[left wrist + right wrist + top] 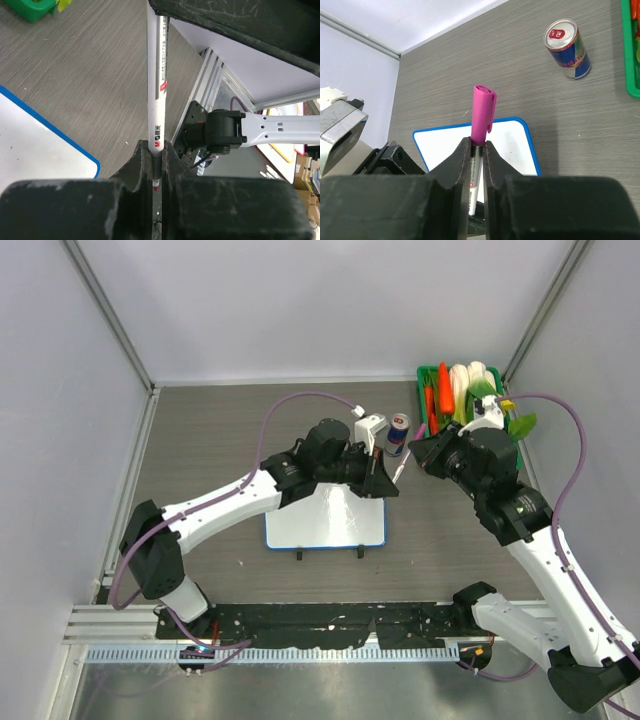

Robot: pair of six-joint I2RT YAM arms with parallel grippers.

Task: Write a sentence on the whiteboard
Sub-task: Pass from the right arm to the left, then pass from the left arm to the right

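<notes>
Robot lab test cell; white panel walls; aluminium frame rail; grey tabletop

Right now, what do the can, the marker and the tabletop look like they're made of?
The can looks like metal: glossy blue-and-silver print, silvery rim. The marker seems smooth plastic: white printed barrel, pink cap. The tabletop is matte grey wood-grain, perhaps laminate; real wood can't be told.
</notes>
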